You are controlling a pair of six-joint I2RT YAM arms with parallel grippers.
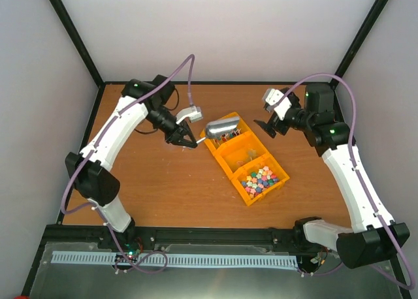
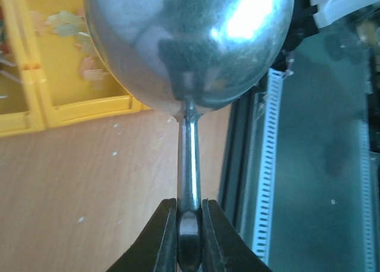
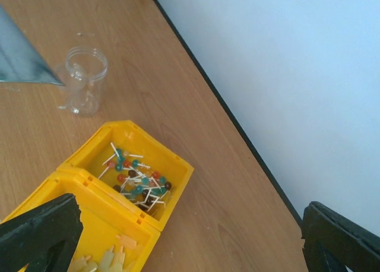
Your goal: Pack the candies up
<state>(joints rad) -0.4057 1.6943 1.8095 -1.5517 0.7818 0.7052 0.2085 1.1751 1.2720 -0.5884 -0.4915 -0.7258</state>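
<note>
Candies (image 1: 261,179): loose heap, tray (image 1: 226,170) compartment nearest near edge of bench (image 1: 163,181).
Likely light, hard, prone to rolling; best scooped. Left end effector (image 2: 190,224) clamped on scoop (image 2: 189,40) handle; right end effector (image 1: 271,129) open.

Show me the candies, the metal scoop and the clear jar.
candies (image 1: 260,179), top view, middle of the heap.
metal scoop (image 2: 190,40), left wrist view, its bowl.
clear jar (image 3: 85,82), right wrist view, its side wall.
</note>
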